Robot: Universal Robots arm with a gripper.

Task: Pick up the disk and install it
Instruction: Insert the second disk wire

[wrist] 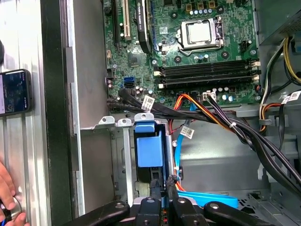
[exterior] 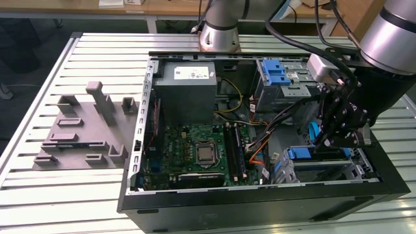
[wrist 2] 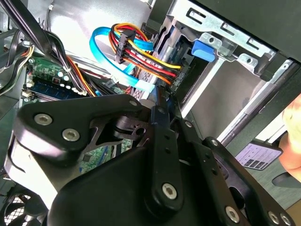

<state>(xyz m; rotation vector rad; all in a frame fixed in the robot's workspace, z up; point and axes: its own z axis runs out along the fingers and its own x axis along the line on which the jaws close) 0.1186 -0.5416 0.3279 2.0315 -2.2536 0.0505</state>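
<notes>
The disk sits inside the lower drive cage (exterior: 364, 170) at the front corner of the open computer case, on the exterior view's right. Its blue carrier bracket (exterior: 311, 153) (wrist: 149, 146) lies between the cage's metal rails, and its blue end tab (wrist 2: 203, 50) shows at the cage's far end. My gripper (exterior: 343, 140) (wrist: 163, 188) (wrist 2: 162, 101) hangs over the middle of the carrier. Its two fingers stand close together right at the bracket's middle, most likely with a thin edge of it held between them. The drive body under the bracket is hidden.
Orange, red, black and blue cables (wrist: 221, 122) run beside the cage, close to the fingers. The motherboard (exterior: 195, 151), a grey power supply (exterior: 188, 87) and an upper bay with a blue latch (exterior: 276, 73) fill the case. A grey foam fixture (exterior: 85, 126) lies on the slatted table. A person's hand (wrist: 5, 197) and phone (wrist: 14, 92) are just outside the case.
</notes>
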